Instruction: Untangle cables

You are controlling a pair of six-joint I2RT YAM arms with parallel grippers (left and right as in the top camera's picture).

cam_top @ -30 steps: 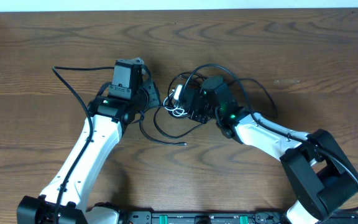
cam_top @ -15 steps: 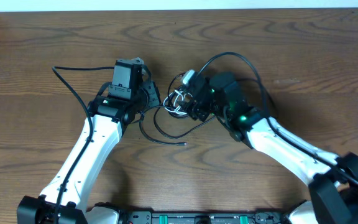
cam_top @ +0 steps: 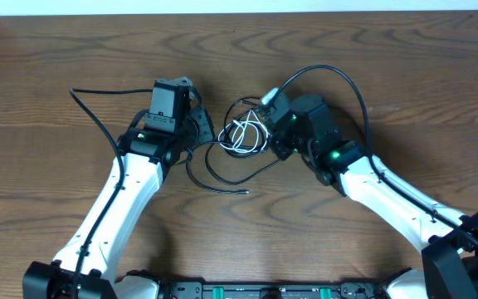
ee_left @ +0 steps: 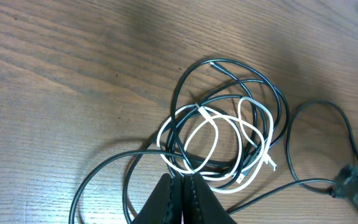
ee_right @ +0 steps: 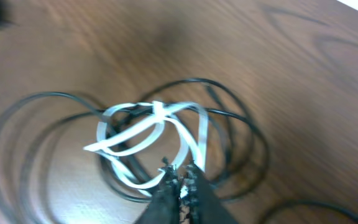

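Swinging back rightward, right gripper (ee_right: 180, 179) had snapped closed at the tangle's edge; cables (cam_top: 243, 135) remained knotted on the table (cam_top: 372, 50) between both grippers, left gripper (ee_left: 182, 185) likewise pressed together. Untangling barely begun.

overhead: straight down, far | wrists: close, angled down | shared: cables (cam_top: 246, 133)

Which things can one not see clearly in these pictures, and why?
- Right wrist view: motion blur; unclear whether the shut right gripper pinches the thin white cable.
- Left wrist view: the shut left gripper covers whatever it may hold; the thin black cables run off the bottom edge.
- Overhead view: the cables' plug ends are too small to make out in detail.
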